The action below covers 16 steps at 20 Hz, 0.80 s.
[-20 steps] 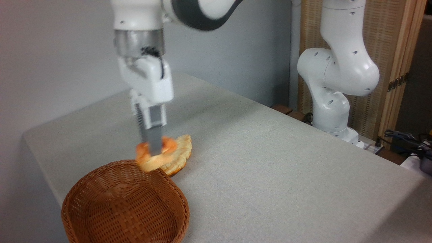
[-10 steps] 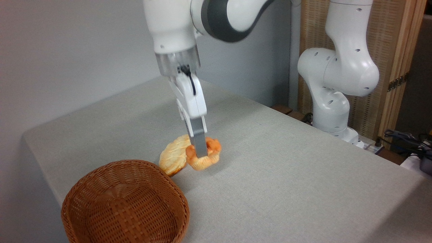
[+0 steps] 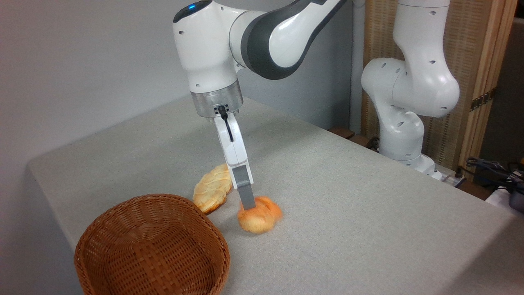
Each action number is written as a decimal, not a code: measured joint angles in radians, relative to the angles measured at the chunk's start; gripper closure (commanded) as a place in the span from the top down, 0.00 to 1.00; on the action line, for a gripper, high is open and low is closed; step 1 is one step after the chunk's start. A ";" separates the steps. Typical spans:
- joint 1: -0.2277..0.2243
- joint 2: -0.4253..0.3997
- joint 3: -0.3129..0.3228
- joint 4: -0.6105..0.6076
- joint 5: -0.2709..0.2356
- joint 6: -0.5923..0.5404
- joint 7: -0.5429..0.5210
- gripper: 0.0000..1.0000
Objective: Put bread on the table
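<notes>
Since half a second ago the gripper (image 3: 248, 203) has swung further right and lower, carrying the bread (image 3: 259, 214) away from the pale loaf (image 3: 213, 193) it was touching; the roll now sits low on the table (image 3: 368, 213), clear of the loaf and right of the basket (image 3: 152, 247). A second ago it hung over the basket's rim.

The bread is a small, round, orange-golden roll with folded, knotted ridges on top, slightly blurred. Only one grey finger (image 3: 247, 196) shows edge-on, its tip at the roll's upper left side; the jaws are opening to let go of the roll. The roll appears to touch the cloth, a soft shadow beneath it.

The table wears a plain light grey cloth with a fine weave. The loaf is longer, pale gold, leaf-shaped, with braided ridges, lying flat on the cloth just behind the basket. The basket is brown woven wicker, round and deep, and its visible interior holds nothing. The arm (image 3: 262, 37) is glossy white with dark grey joints.
</notes>
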 measured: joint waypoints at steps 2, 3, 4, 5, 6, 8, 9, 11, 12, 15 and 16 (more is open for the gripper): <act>-0.002 0.001 0.000 0.000 0.000 0.005 0.000 1.00; -0.002 0.001 0.000 0.000 0.000 0.012 0.000 1.00; -0.002 0.001 0.001 0.001 0.000 0.026 0.000 1.00; -0.002 0.001 0.001 0.002 0.000 0.034 0.000 1.00; -0.002 0.001 0.001 0.011 0.000 0.045 -0.003 1.00; -0.003 0.000 0.002 0.042 0.000 0.053 -0.034 1.00; -0.003 0.000 0.002 0.058 0.000 0.052 -0.054 1.00; -0.004 -0.003 0.002 0.129 -0.018 0.030 -0.177 1.00; -0.004 -0.005 0.002 0.168 -0.046 0.001 -0.242 1.00; -0.001 -0.006 0.005 0.291 -0.124 -0.135 -0.359 1.00; 0.003 -0.005 0.006 0.313 -0.136 -0.167 -0.367 1.00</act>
